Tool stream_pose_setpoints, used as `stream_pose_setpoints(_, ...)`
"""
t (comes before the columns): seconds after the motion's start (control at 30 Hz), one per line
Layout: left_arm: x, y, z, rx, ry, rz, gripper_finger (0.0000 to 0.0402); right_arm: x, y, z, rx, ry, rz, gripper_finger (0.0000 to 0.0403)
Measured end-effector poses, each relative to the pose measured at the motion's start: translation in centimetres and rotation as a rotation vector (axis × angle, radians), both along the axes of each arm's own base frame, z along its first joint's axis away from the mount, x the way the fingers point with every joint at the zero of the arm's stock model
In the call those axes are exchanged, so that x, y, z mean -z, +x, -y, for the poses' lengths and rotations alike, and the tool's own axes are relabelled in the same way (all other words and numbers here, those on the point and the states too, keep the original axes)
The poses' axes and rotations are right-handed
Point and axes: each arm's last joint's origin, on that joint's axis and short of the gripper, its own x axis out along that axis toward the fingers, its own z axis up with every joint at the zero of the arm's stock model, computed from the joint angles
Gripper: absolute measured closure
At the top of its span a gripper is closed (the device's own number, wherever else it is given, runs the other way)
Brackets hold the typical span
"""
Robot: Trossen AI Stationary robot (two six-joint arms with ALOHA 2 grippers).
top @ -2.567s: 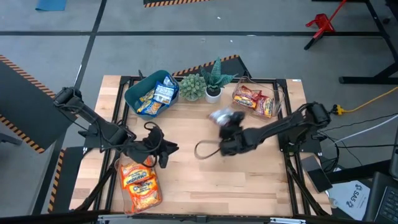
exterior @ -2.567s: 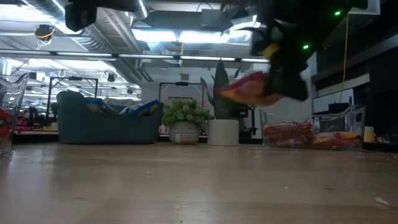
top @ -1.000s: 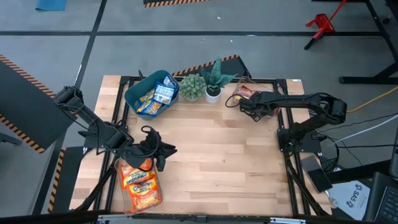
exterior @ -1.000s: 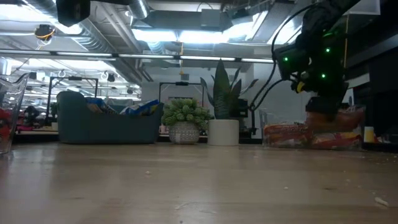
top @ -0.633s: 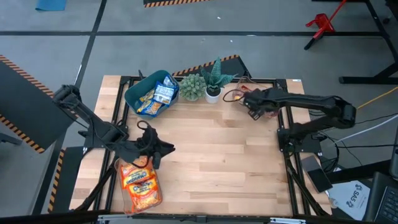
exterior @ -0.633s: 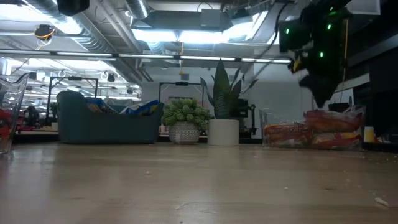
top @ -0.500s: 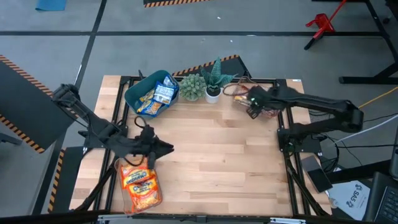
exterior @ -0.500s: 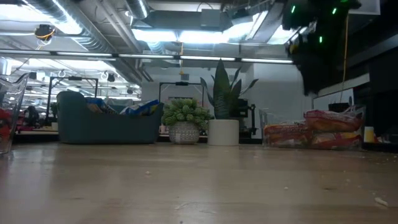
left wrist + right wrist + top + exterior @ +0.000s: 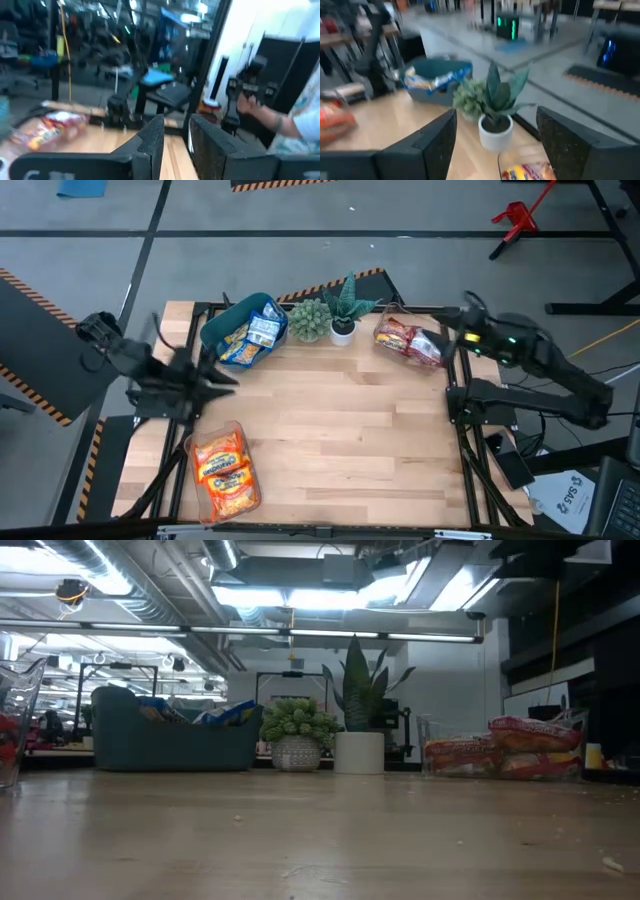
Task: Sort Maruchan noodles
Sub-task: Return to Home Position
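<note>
Over the table (image 9: pixel 330 430), right gripper (image 9: pixel 496 117) jaws gape, empty.

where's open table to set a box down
Bare: the whole middle of the table, from the plants to the near edge, right of the orange-packet tub. Crowded: the far edge, with teal bin, plants and red-packet tub. Left gripper sits at the left edge, right gripper at the far right corner.

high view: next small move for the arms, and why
Probably just retract to home: every noodle packet seen lies in the teal bin or clear tubs, none loose. Right gripper, open and empty, is at the right edge, left gripper at the left.
</note>
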Motion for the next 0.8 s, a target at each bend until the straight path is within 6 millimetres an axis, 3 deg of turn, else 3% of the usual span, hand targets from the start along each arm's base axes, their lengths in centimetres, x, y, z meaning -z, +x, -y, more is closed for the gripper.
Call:
stream_pose_setpoints(0.1, 0.9, -1.8, -1.3, 0.003, 0.002, 0.049, 0.0312, 1.6, -1.7, -0.7, 0.003, -0.028, 0.114, 0.0145)
stream_pose_setpoints(0.2, 3.6, -3.0, -2.2, 0.035, -0.027, 0.056, 0.0312, 4.3, -1.9, -0.9, -0.032, -0.015, 0.224, 0.0145)
stream_pose_setpoints(0.37, 9.5, -3.6, -2.7, 0.046, -0.124, 0.069, 0.0312, 9.2, -0.4, -0.5, -0.094, 0.111, 0.369, 0.0145)
stream_pose_setpoints(0.6, 15.7, -3.5, -2.4, 0.108, -0.179, 0.135, 0.0312, 17.0, 1.6, -0.1, -0.214, 0.277, 0.447, 0.0145)
stream_pose_setpoints(0.8, 19.5, -2.5, -1.9, 0.083, -0.205, 0.044, 0.0312, 19.1, 1.6, 0.0, -0.155, 0.357, 0.318, 0.0145)
